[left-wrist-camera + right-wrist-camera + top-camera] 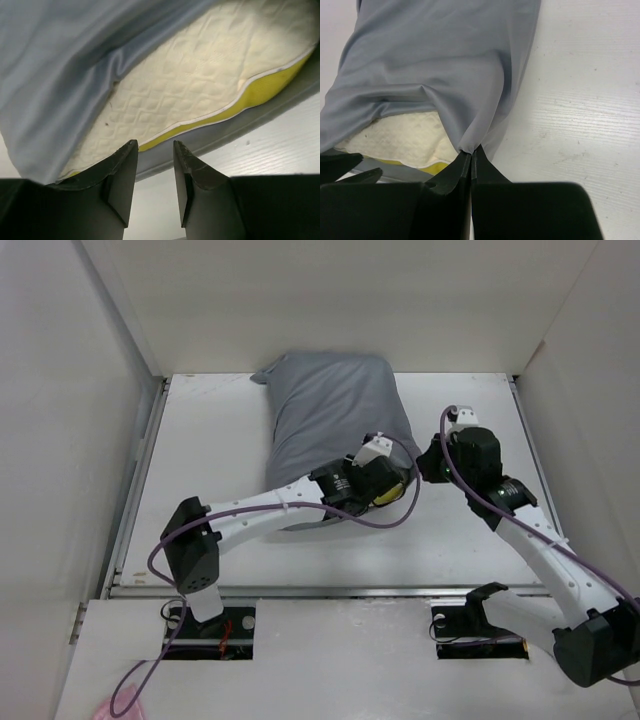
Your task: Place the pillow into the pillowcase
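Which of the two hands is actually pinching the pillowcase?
The right hand, shut on a fold of the grey pillowcase at its opening. The left hand is open and empty, beside the pillow.

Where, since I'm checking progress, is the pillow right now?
Near the centre of the top view, the pillow sits mostly inside the pillowcase; only its yellow-edged near end shows at the opening, just ahead of the left pincer.

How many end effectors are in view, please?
2. The left end effector, open, sits at the exposed end of the thick cream-yellow foam pillow; the right end effector is shut on the mouth edge of the wrinkly grey fabric pillowcase.
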`<act>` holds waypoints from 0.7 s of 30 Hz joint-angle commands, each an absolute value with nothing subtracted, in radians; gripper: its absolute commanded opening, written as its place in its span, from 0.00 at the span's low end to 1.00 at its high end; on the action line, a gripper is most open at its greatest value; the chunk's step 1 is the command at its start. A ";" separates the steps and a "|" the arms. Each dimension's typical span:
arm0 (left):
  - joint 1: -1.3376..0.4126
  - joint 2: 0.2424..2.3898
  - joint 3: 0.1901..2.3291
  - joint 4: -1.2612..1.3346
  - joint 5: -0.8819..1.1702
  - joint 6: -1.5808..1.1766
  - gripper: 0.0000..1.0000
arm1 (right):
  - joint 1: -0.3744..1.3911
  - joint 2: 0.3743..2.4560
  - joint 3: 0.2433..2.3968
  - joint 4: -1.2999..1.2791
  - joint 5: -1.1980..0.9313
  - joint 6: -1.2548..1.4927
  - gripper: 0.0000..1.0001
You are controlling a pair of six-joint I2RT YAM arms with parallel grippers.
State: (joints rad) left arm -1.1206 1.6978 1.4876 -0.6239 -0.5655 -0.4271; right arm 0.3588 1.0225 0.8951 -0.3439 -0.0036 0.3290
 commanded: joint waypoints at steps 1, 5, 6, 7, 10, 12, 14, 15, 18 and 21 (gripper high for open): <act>-1.118 1.762 1.453 -0.641 -0.577 -0.477 0.32 | 0.350 1.003 0.951 -0.311 -0.029 0.307 0.00; -1.109 1.813 1.466 -0.546 -0.577 -0.463 0.48 | 0.350 0.979 0.962 -0.311 -0.051 0.298 0.00; -1.100 1.827 1.479 -0.534 -0.577 -0.463 0.45 | 0.350 0.965 0.962 -0.321 -0.051 0.298 0.00; -1.085 1.857 1.479 -0.534 -0.615 -0.488 0.38 | 0.350 0.945 0.962 -0.321 -0.063 0.298 0.00; -0.999 1.916 1.557 -0.535 -0.731 -0.572 0.00 | 0.350 0.885 0.989 -0.360 -0.063 0.278 0.00; -0.936 1.985 1.673 -0.592 -0.803 -0.693 0.00 | 0.350 0.848 1.011 -0.393 -0.063 0.266 0.00; -0.910 2.026 1.768 -0.638 -0.906 -0.767 0.00 | 0.350 0.793 1.040 -0.432 -0.063 0.265 0.00; -0.901 2.058 1.811 -0.655 -0.938 -0.825 0.00 | 0.350 0.778 1.052 -0.448 -0.063 0.265 0.00; -0.873 2.080 1.904 -0.648 -1.006 -0.876 0.00 | 0.350 0.732 1.101 -0.500 -0.081 0.265 0.00; -0.818 2.089 1.933 -0.611 -0.945 -0.893 0.00 | 0.350 0.694 1.117 -0.529 -0.091 0.265 0.00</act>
